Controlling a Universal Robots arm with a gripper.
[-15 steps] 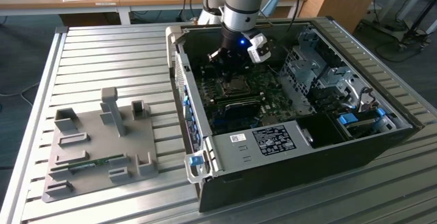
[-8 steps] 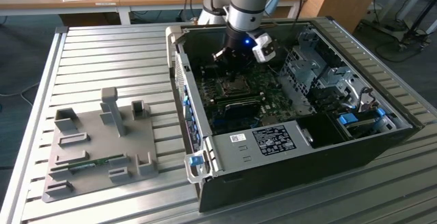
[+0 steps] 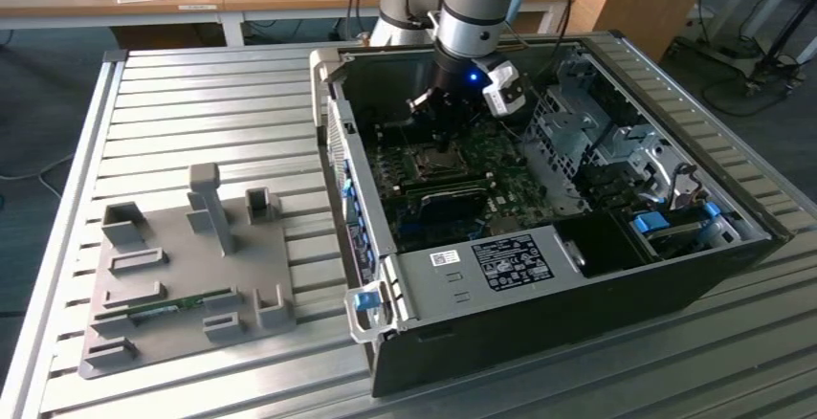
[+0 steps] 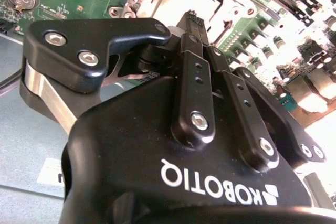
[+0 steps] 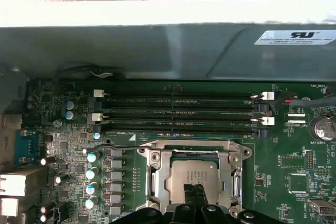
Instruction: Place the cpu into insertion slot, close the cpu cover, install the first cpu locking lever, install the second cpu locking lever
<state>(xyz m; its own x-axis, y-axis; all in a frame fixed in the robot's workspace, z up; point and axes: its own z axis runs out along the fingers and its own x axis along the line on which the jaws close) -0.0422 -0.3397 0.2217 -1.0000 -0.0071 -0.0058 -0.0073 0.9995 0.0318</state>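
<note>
One gripper, fingers drawn narrow with nothing seen between them, tips just over the cpu. One cpu, seated in the insertion slot: placement judged done. One cpu cover, apparently lowered around the chip, not certain. Two locking levers, hard to make out, latching undetermined. The gripper hides the socket's near edge. Beyond it, long memory slots.
</note>
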